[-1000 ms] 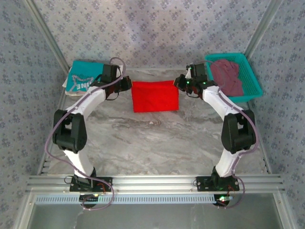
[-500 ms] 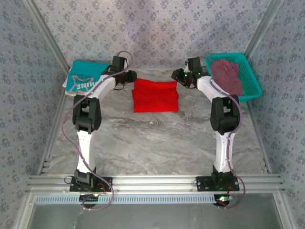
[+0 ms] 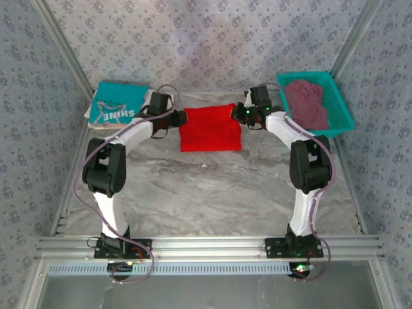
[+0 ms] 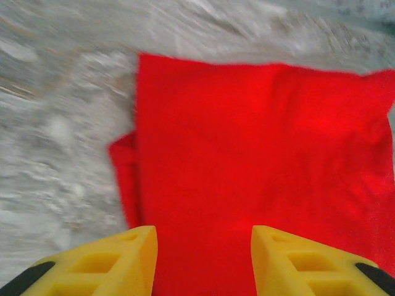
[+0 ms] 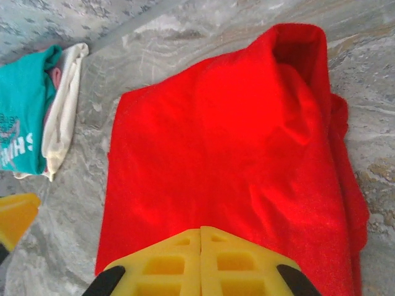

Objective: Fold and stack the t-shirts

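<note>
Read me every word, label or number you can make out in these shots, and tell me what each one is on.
"SHINE": white capitals on the teal t-shirt at the far left of the table.
In the right wrist view the same print is cut off at the frame edge and cannot be read whole.
The red t-shirt, maroon t-shirt and basket show no text.

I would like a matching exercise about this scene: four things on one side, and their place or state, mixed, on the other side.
1. red t-shirt
2. teal t-shirt
3. maroon t-shirt
4. right gripper

A. in the basket
B. shut
C. far left corner
D. middle of the table, far side

Pairs: 1-D, 2-C, 3-A, 4-B.
</note>
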